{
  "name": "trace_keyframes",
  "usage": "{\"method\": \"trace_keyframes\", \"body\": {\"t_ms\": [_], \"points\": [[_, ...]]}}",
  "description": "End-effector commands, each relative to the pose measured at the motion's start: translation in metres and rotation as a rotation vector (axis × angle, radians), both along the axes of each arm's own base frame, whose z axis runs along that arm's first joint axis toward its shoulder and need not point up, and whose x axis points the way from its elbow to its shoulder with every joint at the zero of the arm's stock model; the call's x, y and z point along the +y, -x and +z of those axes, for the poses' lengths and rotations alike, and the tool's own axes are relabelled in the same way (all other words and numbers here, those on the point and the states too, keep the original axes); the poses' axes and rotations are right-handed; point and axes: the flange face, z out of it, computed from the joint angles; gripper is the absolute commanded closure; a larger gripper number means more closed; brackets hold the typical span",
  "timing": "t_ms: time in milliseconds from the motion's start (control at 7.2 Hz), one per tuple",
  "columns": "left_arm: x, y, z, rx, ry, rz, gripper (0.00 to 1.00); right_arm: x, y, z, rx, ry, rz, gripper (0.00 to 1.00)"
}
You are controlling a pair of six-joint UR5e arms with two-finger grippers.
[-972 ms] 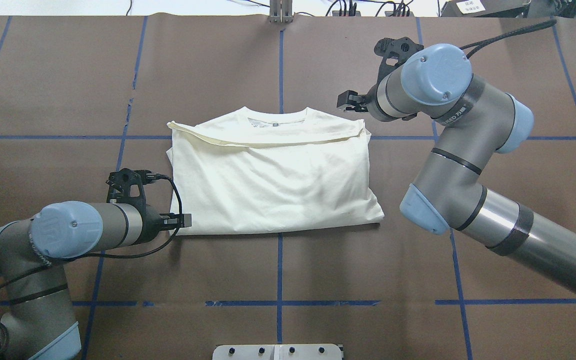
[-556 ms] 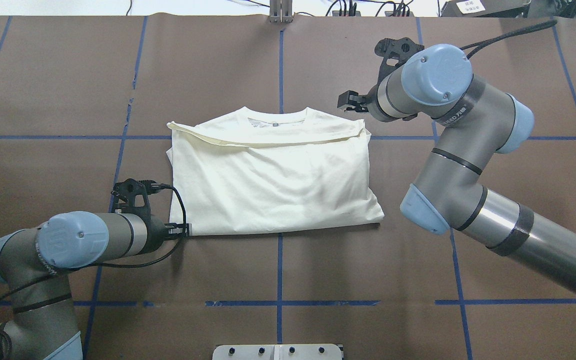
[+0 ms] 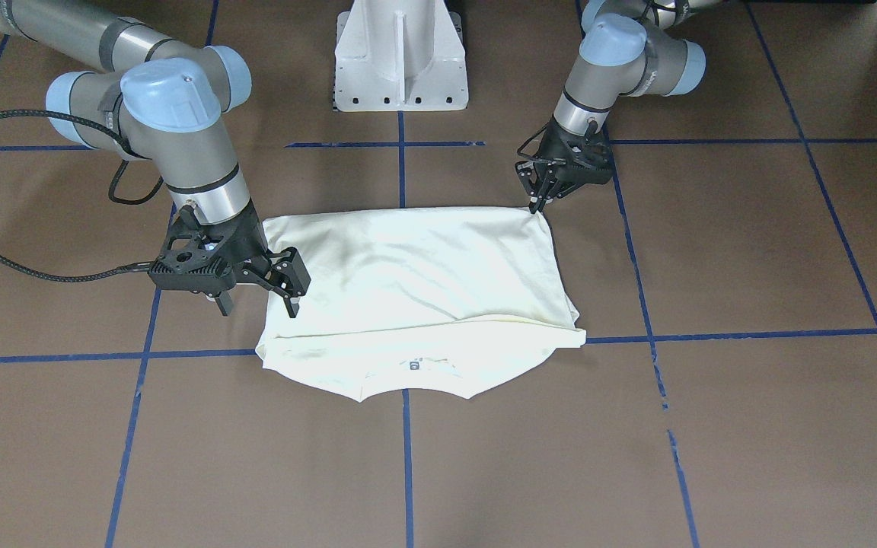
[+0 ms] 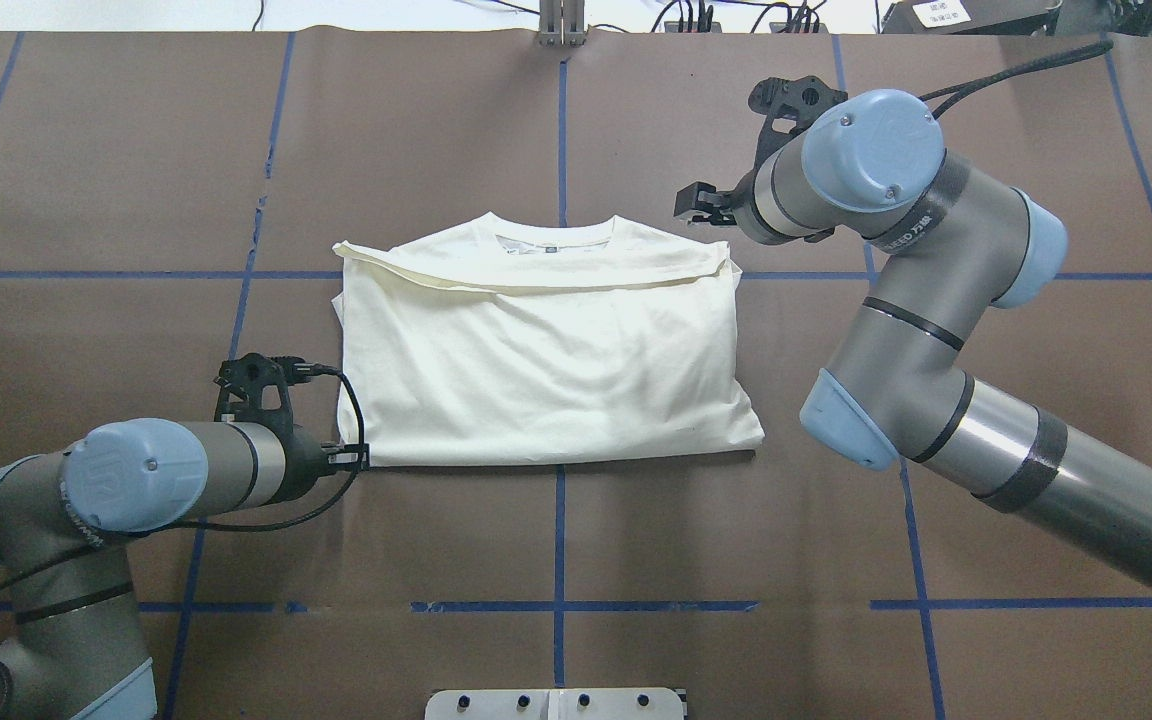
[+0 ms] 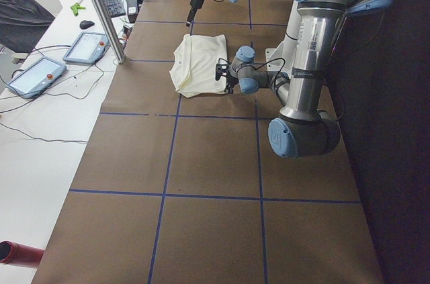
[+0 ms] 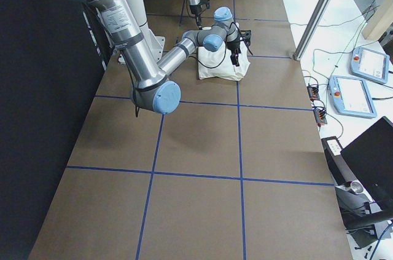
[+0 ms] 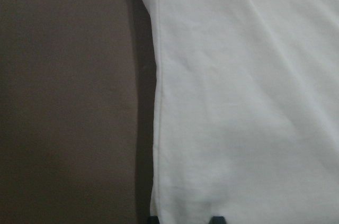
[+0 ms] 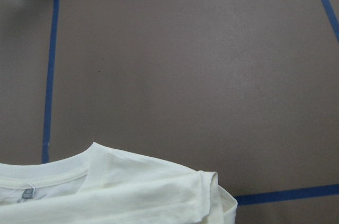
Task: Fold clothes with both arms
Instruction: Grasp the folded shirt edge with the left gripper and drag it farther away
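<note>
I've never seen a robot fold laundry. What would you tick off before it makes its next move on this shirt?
1. Shirt lies folded and flat, plain side up: ok.
2. Left pincer sits at the shirt's near left corner: ok.
3. Left pincer has hold of the cloth: cannot tell; its wrist view shows only two fingertips at the cloth's edge.
4. Right pincer is open: ok.
5. Right pincer has hold of the shirt: not ok; it hangs near the far right corner, gripping nothing.
</note>
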Motion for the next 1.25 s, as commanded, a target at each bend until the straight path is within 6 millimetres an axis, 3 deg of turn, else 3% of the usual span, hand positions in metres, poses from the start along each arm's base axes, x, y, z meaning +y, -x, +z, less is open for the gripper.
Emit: {"method": "trace_keyframes", "body": {"t_ms": [0, 139, 278, 417, 556, 694, 833, 972, 1111], "points": [[-0.056, 0.04, 0.015, -0.09, -0.126, -0.019, 1.0, 0.0, 0.0, 0.0, 0.0, 0.0, 0.0, 0.0], [-0.103, 0.066, 0.04, -0.177, -0.174, -0.045, 1.0, 0.0, 0.0, 0.0, 0.0, 0.0, 0.002, 0.0], [-0.16, 0.087, 0.048, -0.24, -0.21, -0.087, 1.0, 0.0, 0.0, 0.0, 0.0, 0.0, 0.002, 0.0], [-0.223, 0.086, 0.045, -0.288, -0.227, -0.114, 1.0, 0.0, 0.0, 0.0, 0.0, 0.0, 0.002, 0.0], [-0.279, 0.069, 0.05, -0.33, -0.193, -0.143, 1.0, 0.0, 0.0, -0.001, -0.001, -0.001, 0.002, 0.0], [-0.333, 0.056, 0.04, -0.35, -0.18, -0.171, 1.0, 0.0, -0.001, -0.002, -0.003, -0.003, 0.004, 0.0], [-0.368, 0.036, 0.042, -0.323, -0.207, -0.191, 1.0, -0.001, -0.003, -0.005, -0.007, -0.005, 0.005, 0.0], [-0.381, 0.041, 0.054, -0.308, -0.219, -0.208, 1.0, -0.001, -0.002, -0.007, -0.01, -0.007, 0.006, 0.0], [-0.391, 0.061, 0.051, -0.312, -0.243, -0.21, 0.99, 0.0, 0.0, -0.011, -0.017, -0.007, 0.004, 0.0]]}}
